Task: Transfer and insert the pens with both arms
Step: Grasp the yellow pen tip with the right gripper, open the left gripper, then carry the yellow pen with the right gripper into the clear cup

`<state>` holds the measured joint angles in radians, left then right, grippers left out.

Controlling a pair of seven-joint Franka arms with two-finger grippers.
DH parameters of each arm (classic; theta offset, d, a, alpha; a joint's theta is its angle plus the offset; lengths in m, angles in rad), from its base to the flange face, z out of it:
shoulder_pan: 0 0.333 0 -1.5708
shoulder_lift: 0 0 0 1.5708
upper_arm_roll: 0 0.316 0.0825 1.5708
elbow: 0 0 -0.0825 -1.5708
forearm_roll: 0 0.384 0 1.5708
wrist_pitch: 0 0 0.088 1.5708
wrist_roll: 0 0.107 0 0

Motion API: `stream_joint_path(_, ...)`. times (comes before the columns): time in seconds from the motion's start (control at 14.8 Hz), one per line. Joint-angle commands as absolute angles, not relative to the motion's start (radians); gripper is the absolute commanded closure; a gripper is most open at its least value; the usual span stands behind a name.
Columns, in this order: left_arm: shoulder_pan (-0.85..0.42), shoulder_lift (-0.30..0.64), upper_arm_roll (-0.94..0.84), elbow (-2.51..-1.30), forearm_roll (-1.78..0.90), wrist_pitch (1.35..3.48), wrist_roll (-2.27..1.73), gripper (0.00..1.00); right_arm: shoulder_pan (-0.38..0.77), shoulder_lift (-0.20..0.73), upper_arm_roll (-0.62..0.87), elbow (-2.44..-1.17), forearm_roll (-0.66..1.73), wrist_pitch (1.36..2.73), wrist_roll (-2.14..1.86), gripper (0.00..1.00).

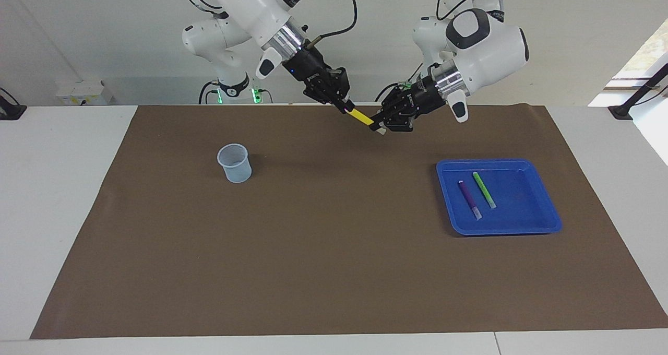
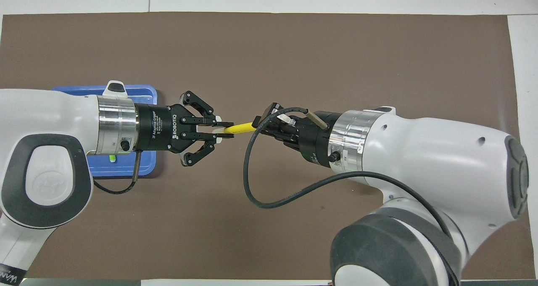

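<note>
A yellow pen (image 1: 361, 116) (image 2: 239, 128) hangs in the air over the middle of the brown mat, held at both ends. My left gripper (image 1: 377, 128) (image 2: 225, 130) is shut on its pale end. My right gripper (image 1: 347, 106) (image 2: 257, 124) is shut on its yellow end. A green pen (image 1: 484, 190) and a purple pen (image 1: 470, 199) lie side by side in the blue tray (image 1: 543, 209) (image 2: 147, 92) toward the left arm's end of the table. The overhead view shows only a sliver of the green pen (image 2: 112, 156) under the left arm.
A clear plastic cup (image 1: 234, 162) stands upright on the brown mat (image 1: 334, 266) toward the right arm's end of the table; the right arm hides it in the overhead view. Green lights shine at the right arm's base.
</note>
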<state>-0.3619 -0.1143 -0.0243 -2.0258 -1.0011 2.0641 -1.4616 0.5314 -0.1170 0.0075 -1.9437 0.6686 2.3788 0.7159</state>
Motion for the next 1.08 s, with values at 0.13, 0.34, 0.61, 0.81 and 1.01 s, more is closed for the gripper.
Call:
stream_joint_path(0.13, -0.382, -0.167, -0.015, -2.057, -1.019, 2.089, -1.491, 0.00, 0.471, -0.124, 0.008, -1.960, 0.644, 2.350, 0.654, 0.89)
stream_joint_path(0.34, -0.377, -0.167, -0.014, -2.057, -1.016, 2.089, -1.490, 0.00, 0.404, -0.124, 0.008, -1.939, 0.546, 2.226, 0.571, 0.89)
stream_joint_path(0.61, -0.345, -0.164, -0.011, -2.057, -1.000, 2.091, -1.425, 0.00, 0.251, -0.132, 0.002, -1.881, 0.384, 1.924, 0.326, 0.89)
stream_joint_path(0.81, -0.281, -0.164, -0.011, -2.057, -0.907, 2.068, -1.355, 0.00, 0.157, -0.132, 0.000, -1.856, 0.194, 1.777, 0.120, 0.89)
stream_joint_path(1.01, -0.262, -0.153, -0.011, -2.083, -0.723, 2.069, -1.338, 0.00, 0.108, -0.153, 0.000, -1.890, 0.043, 1.715, -0.049, 0.89)
